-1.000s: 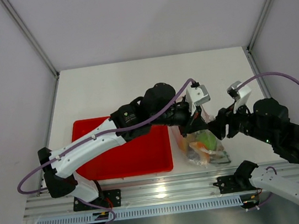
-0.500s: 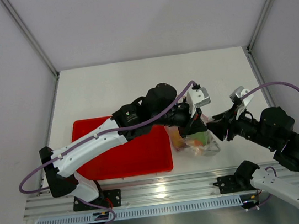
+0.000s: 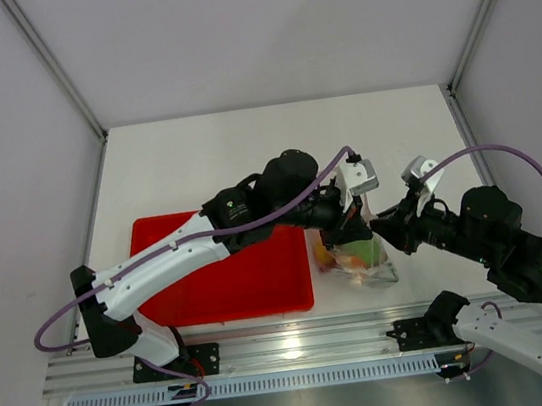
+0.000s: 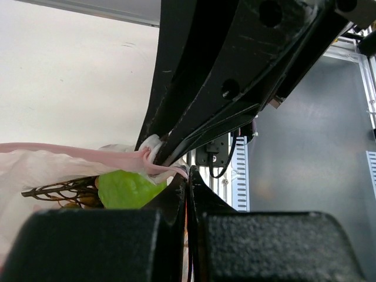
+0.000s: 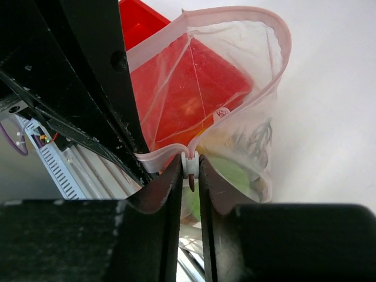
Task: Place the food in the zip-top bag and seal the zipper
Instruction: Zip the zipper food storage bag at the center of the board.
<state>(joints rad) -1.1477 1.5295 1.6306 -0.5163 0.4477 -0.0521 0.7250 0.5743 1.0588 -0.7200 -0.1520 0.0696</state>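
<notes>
Setting: white tabletop (image 3: 205, 162) enclosed by pale walls, arm bases along the near edge.
Tray: red tray (image 3: 251, 276) lies at near left, just left of the bag.
Bag: zip-top bag (image 3: 357, 256) hangs upright at near centre-right, between the two arms, mouth uppermost.
Food: already inside; a green ball (image 4: 126, 189), dark stalks and something orange show through the plastic near the bottom.
Left pincer: left pincer (image 4: 187, 182) is clamped tight on the pink zipper (image 5: 205, 26) strip at one end of the mouth, apparently to anchor the bag and hold it off the surface.
Right pincer: right pincer (image 5: 189, 167) is narrowed onto the strip, with a small fold of it caught between the jaws; probably the start of a pinch along the seal.
Mouth: the strip loops open beyond the right pincer, so the seal is not yet made there.
Step in hand: sealing, judged only just starting since the mouth still gapes open.
Risk: the thin strip could slip from either pinch.
</notes>
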